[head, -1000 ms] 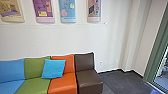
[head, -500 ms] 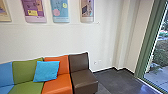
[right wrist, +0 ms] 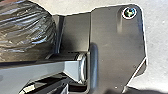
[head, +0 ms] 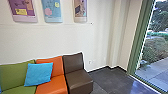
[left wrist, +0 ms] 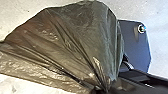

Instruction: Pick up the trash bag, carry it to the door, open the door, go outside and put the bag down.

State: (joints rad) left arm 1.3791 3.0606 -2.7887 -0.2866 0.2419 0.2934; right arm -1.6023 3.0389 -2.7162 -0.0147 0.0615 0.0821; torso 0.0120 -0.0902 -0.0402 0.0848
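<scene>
From where I stand, the dark trash bag point(left wrist: 65, 37) is up against the robot, its plastic drawn in long creases to a tight pinch at the left gripper point(left wrist: 105, 90), which is clenched on it. The bag fans out wide from that pinch, and in the right wrist view its side bulges, round and shiny, beside the robot's wide dark plate point(right wrist: 112, 37). The plastic is too dark for me to make out what is inside. Whether the right gripper is released or clenched, I cannot tell. Ahead, a row of joined seats runs along a white wall point(head: 55, 40): a green seat point(head: 15, 75), then an orange seat point(head: 51, 82), then a brown seat point(head: 77, 80) at the row's right-hand end. A blue cushion point(head: 38, 73) leans over the join of the green and orange ones, its lower edge on the seats. Posters point(head: 52, 11) hang above. Past the brown seat's outer edge lies dark floor point(head: 107, 78), reaching a green frame point(head: 140, 37) with glass, and beyond it are paving point(head: 152, 72) and shrubs point(head: 155, 48).
</scene>
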